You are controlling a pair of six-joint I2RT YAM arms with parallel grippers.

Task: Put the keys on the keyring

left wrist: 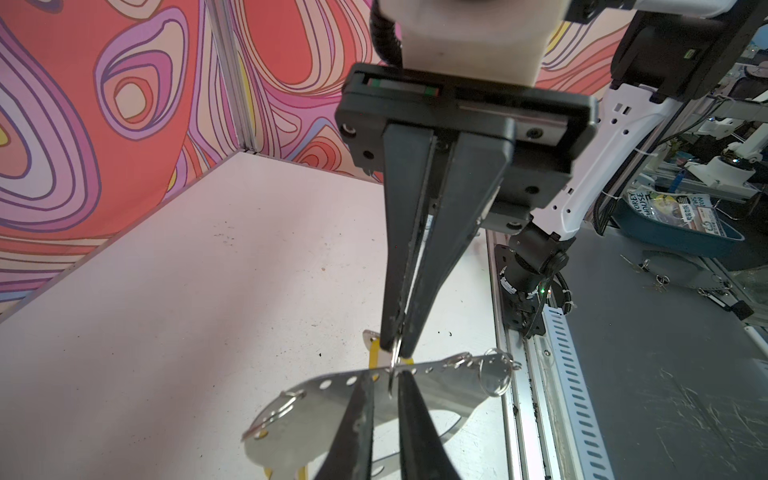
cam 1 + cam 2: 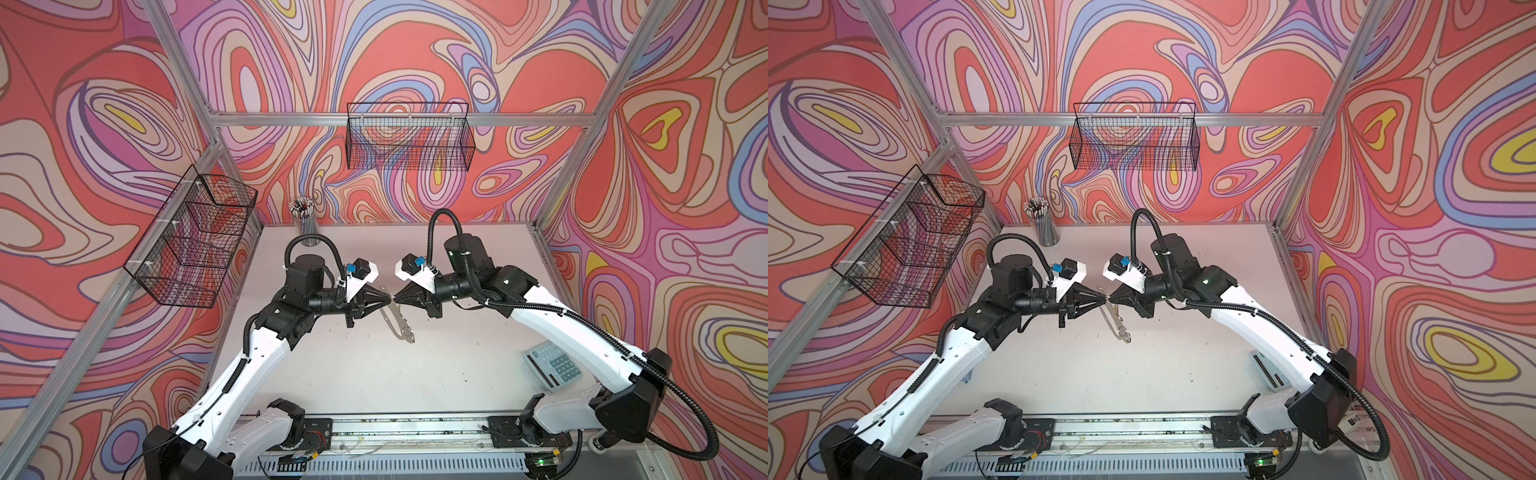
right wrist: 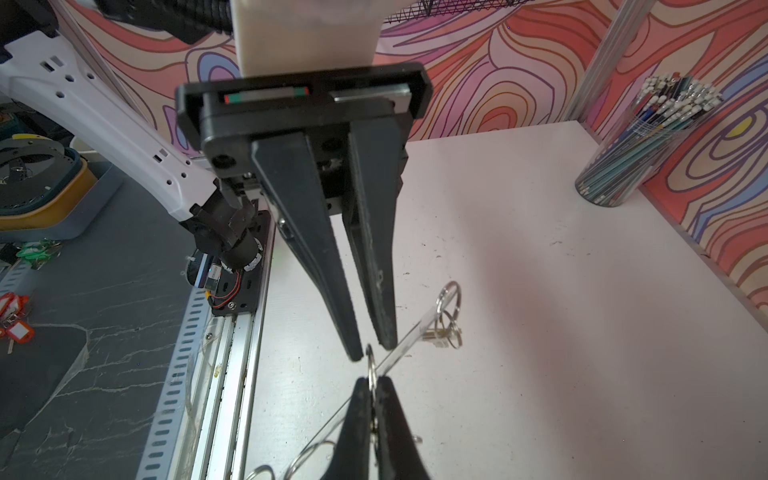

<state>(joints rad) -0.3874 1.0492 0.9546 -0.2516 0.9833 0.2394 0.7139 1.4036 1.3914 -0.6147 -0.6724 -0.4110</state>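
Dead centre in both top views, the two arms are nose to nose over the white worktop (image 2: pixel 374 374). The right pincer (image 1: pixel 400 352) is clamped tight on a small wire ring (image 3: pixel 370 370), no daylight between its fingers, and that ring sits right at the holed edge of the keyring (image 1: pixel 307 419). The left pincer (image 3: pixel 370 351) comes in from the opposite side, its tips only a sliver apart with the top of the same ring between them (whether they actually bite on it cannot be told from here). The keyring stands on edge rather than flat. In a top view the keyring (image 2: pixel 401 324) runs as a thin silver strip down and to the right from the meeting point, and in the right wrist view it is a bare line, edge-on. Other rings (image 1: pixel 492 376) hang along its holed edge. A yellow key tag (image 1: pixel 375 356) peeks out just behind the plate, beside the right pincer's tips; the key itself is partly in sight. At the upper left of the worktop, well apart, stands a cup of pencils (image 2: pixel 305 226)
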